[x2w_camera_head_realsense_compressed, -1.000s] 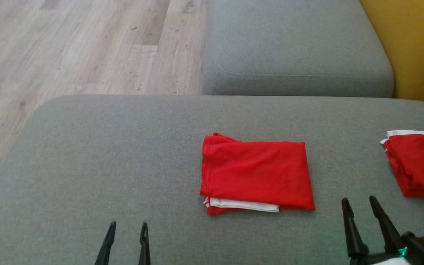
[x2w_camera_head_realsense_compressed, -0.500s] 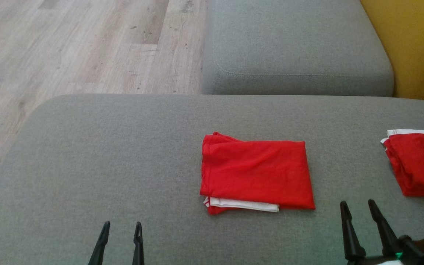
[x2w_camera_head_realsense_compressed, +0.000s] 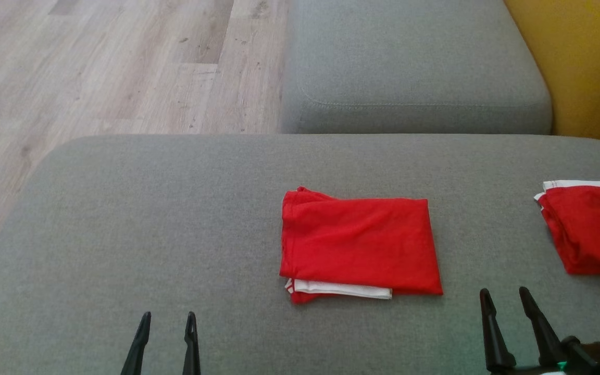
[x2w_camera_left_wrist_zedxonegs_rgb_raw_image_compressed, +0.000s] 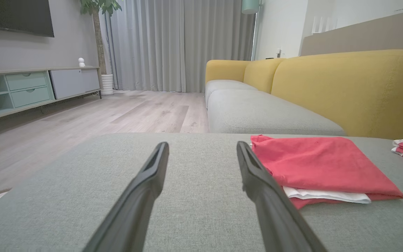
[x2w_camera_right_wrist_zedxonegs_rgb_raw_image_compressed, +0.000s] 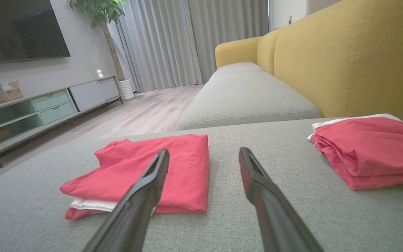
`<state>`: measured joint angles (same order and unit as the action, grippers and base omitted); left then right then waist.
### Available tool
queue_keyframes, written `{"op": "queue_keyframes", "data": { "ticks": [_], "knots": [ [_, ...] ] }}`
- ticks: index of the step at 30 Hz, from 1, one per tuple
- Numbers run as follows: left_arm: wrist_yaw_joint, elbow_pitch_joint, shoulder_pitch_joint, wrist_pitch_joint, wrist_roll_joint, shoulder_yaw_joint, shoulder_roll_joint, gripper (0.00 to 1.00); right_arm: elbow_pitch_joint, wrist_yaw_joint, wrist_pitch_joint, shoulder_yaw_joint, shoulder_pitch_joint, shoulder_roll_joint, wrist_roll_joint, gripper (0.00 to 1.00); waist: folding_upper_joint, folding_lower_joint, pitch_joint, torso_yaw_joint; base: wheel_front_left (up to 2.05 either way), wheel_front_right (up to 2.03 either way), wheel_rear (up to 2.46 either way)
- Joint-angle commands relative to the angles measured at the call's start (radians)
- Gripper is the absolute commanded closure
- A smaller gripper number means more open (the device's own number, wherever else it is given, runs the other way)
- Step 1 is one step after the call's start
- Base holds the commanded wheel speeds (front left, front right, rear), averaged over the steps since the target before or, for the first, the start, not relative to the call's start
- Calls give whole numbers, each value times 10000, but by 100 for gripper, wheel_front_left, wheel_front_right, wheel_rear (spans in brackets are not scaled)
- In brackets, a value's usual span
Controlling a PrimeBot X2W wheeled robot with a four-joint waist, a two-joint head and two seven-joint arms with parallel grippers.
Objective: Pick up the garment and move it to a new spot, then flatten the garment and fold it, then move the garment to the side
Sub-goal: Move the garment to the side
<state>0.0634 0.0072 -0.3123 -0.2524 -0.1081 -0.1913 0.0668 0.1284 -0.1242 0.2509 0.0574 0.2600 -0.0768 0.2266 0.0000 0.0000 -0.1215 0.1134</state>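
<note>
Claws: left claw [x2w_camera_head_realsense_compressed: 169,315] and right claw [x2w_camera_head_realsense_compressed: 503,290] both wide open, empty.
Garment: folded red garment [x2w_camera_head_realsense_compressed: 357,245], likely soft, light; grasp 6 o'clock edge.

Our left tool [x2w_camera_head_realsense_compressed: 169,315] sits at the lower left of the head view. Its two dark fingers are parted and point up the frame, with just their upper lengths in sight. Our right tool [x2w_camera_head_realsense_compressed: 503,290] sits at the lower right, fingers likewise spread and leaning slightly leftward, with its black wrist block [x2w_camera_head_realsense_compressed: 594,355] and a small green light at their base. In each wrist view the fingers stand wide apart.
</note>
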Motion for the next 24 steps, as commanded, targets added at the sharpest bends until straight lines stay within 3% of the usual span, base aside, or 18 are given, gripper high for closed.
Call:
{"op": "queue_keyframes", "data": {
  "ticks": [1,6,12,24],
  "knots": [
    [-51,-350,496,-93,-53,326,-146,0,-259,-65,108,175,-298,-107,-98,0,0,0,44,19,0,0,0],
    [-172,-497,645,-93,-74,175,-158,0,67,-65,108,192,-583,-252,135,0,0,0,377,133,0,0,0],
    [-162,-722,1001,-93,-188,-317,-163,0,1550,-65,81,642,-1789,-707,929,0,0,0,1014,319,0,0,0],
    [-156,-900,1848,-93,-105,-1340,-165,0,4193,-65,-3026,1641,-5226,-1365,3313,0,0,0,2202,682,0,0,0]
  ]
}}
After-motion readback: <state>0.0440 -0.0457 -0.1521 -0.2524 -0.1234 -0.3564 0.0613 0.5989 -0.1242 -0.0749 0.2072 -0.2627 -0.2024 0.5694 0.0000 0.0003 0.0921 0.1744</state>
